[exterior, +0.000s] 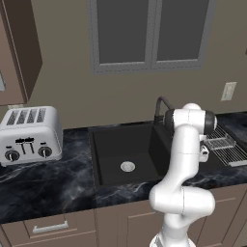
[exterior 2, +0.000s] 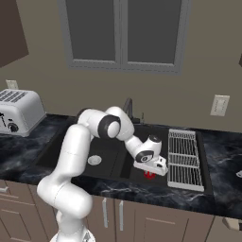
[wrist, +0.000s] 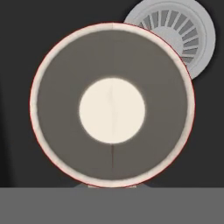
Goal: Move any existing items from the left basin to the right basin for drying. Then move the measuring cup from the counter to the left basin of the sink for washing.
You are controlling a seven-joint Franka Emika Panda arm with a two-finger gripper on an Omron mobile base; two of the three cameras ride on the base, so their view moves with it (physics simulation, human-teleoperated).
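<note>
My gripper [exterior 2: 150,171] hangs low in the narrower right basin [exterior 2: 131,165], shut on the red mug [exterior 2: 150,175], whose red side peeks out under the hand. Looking straight down, the hand view takes in the mug's [wrist: 111,109] white inside, with the basin's silver drain [wrist: 192,35] just beyond its rim. The wider left basin [exterior: 116,149] holds nothing but its drain [exterior: 128,167]. A small pale sliver [exterior 2: 238,174] sits on the counter [exterior: 43,183] at the far right edge; I cannot tell whether it is the measuring cup.
A wire drying rack [exterior 2: 183,158] lies over the right side of the sink. The dark curved faucet [exterior: 161,103] rises behind the basins. A silver toaster [exterior: 30,134] stands at the far left. My own arm crosses over the basin divider.
</note>
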